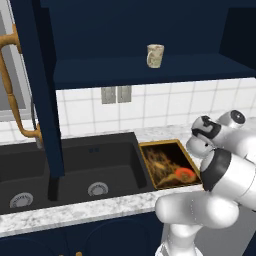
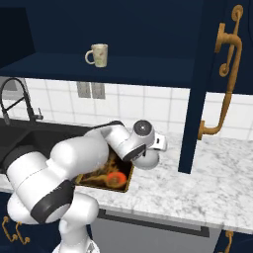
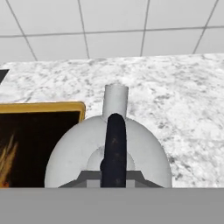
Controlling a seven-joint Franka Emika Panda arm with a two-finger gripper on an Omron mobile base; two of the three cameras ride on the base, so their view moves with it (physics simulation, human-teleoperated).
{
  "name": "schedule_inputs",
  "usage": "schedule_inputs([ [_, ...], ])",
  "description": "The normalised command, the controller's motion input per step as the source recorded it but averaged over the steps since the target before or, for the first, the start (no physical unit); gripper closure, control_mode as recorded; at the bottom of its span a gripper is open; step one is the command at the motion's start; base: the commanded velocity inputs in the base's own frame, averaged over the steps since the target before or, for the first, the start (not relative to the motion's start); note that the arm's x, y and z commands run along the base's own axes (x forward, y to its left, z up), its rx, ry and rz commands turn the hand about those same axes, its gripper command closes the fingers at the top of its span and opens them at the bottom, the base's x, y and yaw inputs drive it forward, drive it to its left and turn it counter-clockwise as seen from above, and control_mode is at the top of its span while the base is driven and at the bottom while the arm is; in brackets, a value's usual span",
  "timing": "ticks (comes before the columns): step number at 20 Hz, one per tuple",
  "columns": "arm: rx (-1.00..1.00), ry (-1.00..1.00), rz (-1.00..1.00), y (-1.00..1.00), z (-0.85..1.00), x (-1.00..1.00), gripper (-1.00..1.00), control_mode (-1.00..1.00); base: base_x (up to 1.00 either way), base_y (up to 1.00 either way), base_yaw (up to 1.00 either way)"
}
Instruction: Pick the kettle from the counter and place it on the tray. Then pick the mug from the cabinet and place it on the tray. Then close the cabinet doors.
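The silver-grey kettle hangs above the speckled counter, spout pointing at the tiled wall, just right of the tray's golden rim. My gripper is directly above it, shut on the kettle's black arched handle. From the right base view the kettle shows as a pale dome under my hand, beside the tray. The cream mug stands upright on the navy shelf of the open cabinet; its handle shows on the mug in the right base view.
A black double sink lies left of the tray. Open cabinet doors with brass handles hang over the counter on both sides. A black faucet stands behind the sink.
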Motion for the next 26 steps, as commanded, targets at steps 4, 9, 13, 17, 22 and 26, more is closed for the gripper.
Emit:
schedule_inputs([
  [4,-0.05,0.02,0.03,0.54,0.41,-0.02,1.00,-1.00,0.00,0.00,0.00],
  [9,-0.02,0.02,0.02,0.52,0.11,0.15,1.00,-1.00,0.00,0.00,0.00],
  [13,0.00,-0.10,0.01,0.51,-0.05,0.28,1.00,-1.00,0.00,0.00,0.00],
  [17,0.00,-0.09,0.00,0.45,-0.13,0.37,1.00,-1.00,0.00,0.00,0.00],
  [22,0.01,0.00,0.00,0.41,-0.21,0.17,1.00,-1.00,0.00,0.00,0.00],
  [26,0.00,0.00,0.00,0.21,-0.21,0.16,1.00,-1.00,0.00,0.00,0.00],
])
